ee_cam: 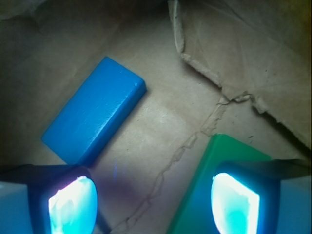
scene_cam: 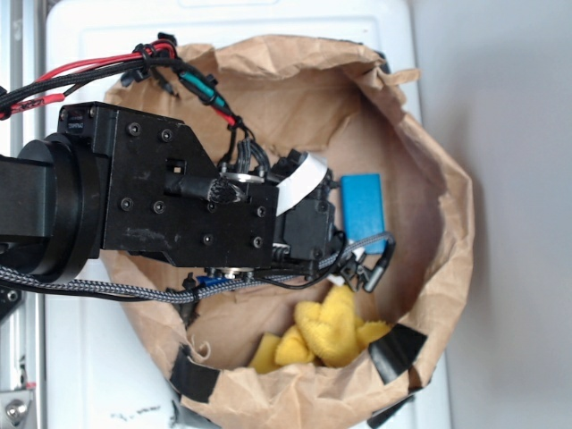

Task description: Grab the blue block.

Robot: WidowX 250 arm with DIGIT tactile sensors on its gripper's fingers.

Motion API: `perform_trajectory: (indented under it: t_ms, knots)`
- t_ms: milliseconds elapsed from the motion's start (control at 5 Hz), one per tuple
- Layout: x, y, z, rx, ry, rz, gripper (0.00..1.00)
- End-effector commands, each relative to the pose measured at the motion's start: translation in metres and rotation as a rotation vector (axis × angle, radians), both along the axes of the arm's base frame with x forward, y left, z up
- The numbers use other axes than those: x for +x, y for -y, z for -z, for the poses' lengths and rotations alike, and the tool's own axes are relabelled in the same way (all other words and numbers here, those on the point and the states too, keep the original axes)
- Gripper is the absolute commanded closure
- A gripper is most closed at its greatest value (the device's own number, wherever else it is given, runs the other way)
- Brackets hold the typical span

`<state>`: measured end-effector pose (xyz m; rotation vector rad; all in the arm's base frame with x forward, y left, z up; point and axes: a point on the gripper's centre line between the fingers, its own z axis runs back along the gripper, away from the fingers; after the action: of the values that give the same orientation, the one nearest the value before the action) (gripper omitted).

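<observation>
Inside a paper bag (ee_cam: 253, 53), the gripper (ee_cam: 153, 202) hangs wide open, holding nothing. The blue block (ee_cam: 95, 112) lies at ten o'clock; descending here risks grabbing the green slab (ee_cam: 202, 195) at five.

Green slab (ee_cam: 224, 195) partly behind hand (ee_cam: 153, 200)

Brown paper bag (scene_cam: 442, 206) with rolled rim, yellow plush toy (scene_cam: 329, 332) inside, green slab (ee_cam: 214, 165), possibly wooden
</observation>
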<state>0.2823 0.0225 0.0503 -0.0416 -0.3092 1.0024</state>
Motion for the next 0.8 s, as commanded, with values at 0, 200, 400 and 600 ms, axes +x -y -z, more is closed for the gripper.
perform_trajectory:
  t_ms: [0,200,400,600]
  knots:
    - [0.054,0.002,-0.025,-0.023,0.043,-0.051,0.0]
    - [0.064,0.002,-0.021,-0.004,0.039,-0.065,0.0]
    - [0.071,0.005,-0.022,-0.001,0.055,-0.059,0.0]
    - [0.071,0.005,-0.022,-0.001,0.055,-0.059,0.0]
